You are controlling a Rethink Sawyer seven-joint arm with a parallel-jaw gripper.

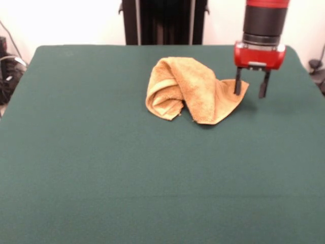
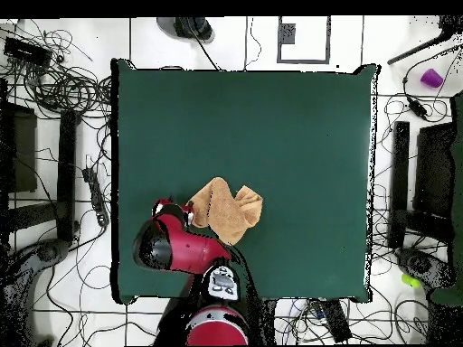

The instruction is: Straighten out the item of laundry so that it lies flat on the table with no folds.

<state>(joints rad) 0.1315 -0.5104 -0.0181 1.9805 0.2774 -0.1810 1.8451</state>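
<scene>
Seen from the front, the towel (image 1: pixel 190 90) lies bunched and folded on the green counter (image 1: pixel 127 168) toward its far side, right of centre. Just beside its right corner hangs the end effector (image 1: pixel 250 90), fingers spread and grasping nothing (one finger overlaps the cloth's edge). From overhead, the arm (image 2: pixel 181 248) covers the crumpled towel's (image 2: pixel 226 210) near-left side.

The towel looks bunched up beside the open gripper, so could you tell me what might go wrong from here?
1. The gripper stands open at the corner of the towel; closing there may catch only one thin edge, which could slip out.
2. The towel is rolled over itself, so a pull might drag the whole bundle across the table rather than unfold it.
</scene>
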